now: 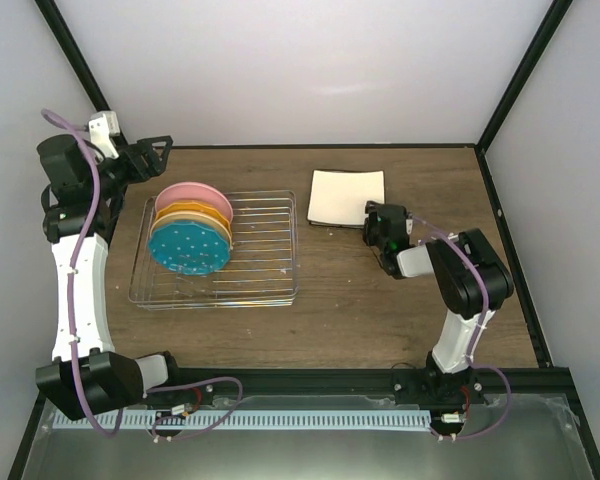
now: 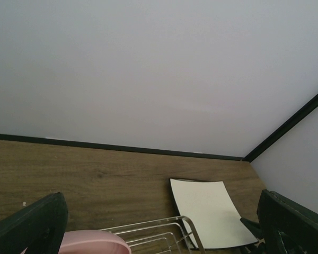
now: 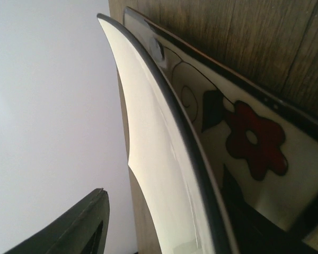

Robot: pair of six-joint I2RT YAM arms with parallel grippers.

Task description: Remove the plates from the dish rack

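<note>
The silver wire dish rack (image 1: 260,250) holds several round plates upright at its left end: teal dotted (image 1: 188,247) in front, then orange dotted, orange (image 1: 195,210) and pink (image 1: 185,192). Two square cream plates (image 1: 346,197) lie stacked on the table to the right of the rack. My right gripper (image 1: 373,226) is at their near right corner. In the right wrist view its jaws stand apart around the upper plate's white back (image 3: 153,159), with one finger (image 3: 79,227) clear of it; the lower plate's floral face (image 3: 249,137) shows beneath. My left gripper (image 1: 152,158) is open and empty, above the rack's back left corner.
The left wrist view shows the pink plate's rim (image 2: 90,243), the rack's wire end (image 2: 169,225), the square plates (image 2: 212,211) and bare wooden table up to the back wall. Black frame posts stand at the table's corners.
</note>
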